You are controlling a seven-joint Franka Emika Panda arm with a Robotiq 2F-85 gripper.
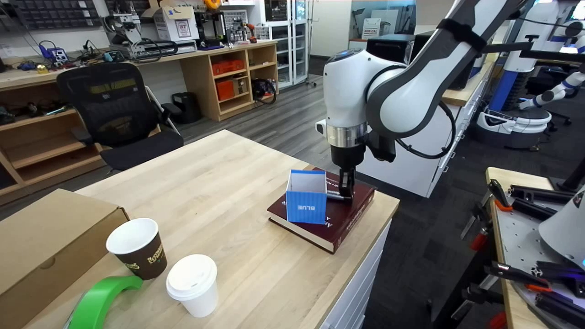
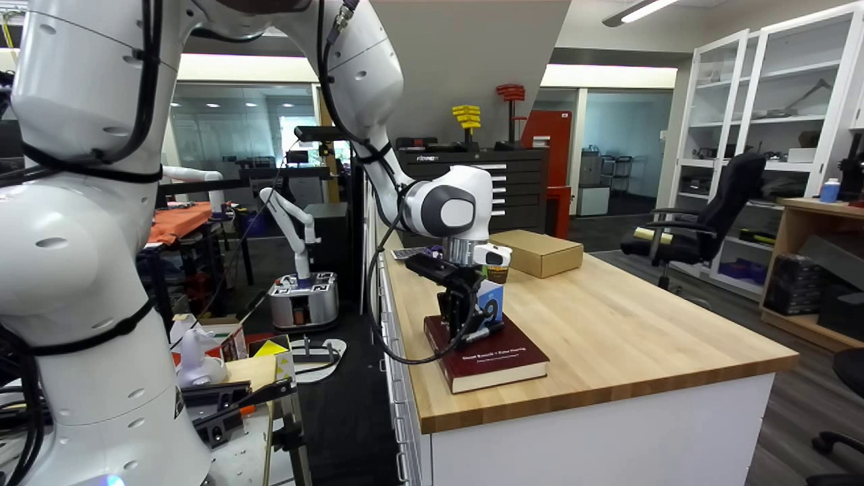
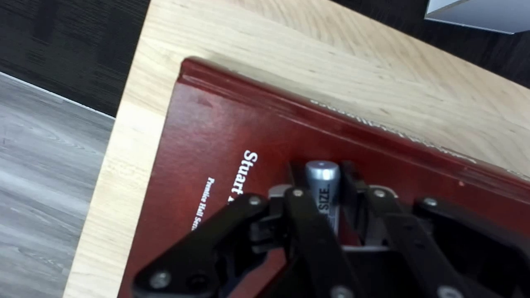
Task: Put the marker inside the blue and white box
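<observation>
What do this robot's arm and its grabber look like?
The arm is white and rounded, with dark grey sections, black straps, black cables and a silver ring. The gripper is black, with slim fingers and silver screws.

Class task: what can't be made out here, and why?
Wrist view:
slim grey marker, lower part hidden by the black two-finger gripper.
In an exterior view:
blue open-topped carton, inside floor hidden by its near wall;
dark red hardback book, lettering partly covered by the carton;
curved green strip, end cut off by the bottom edge.
</observation>
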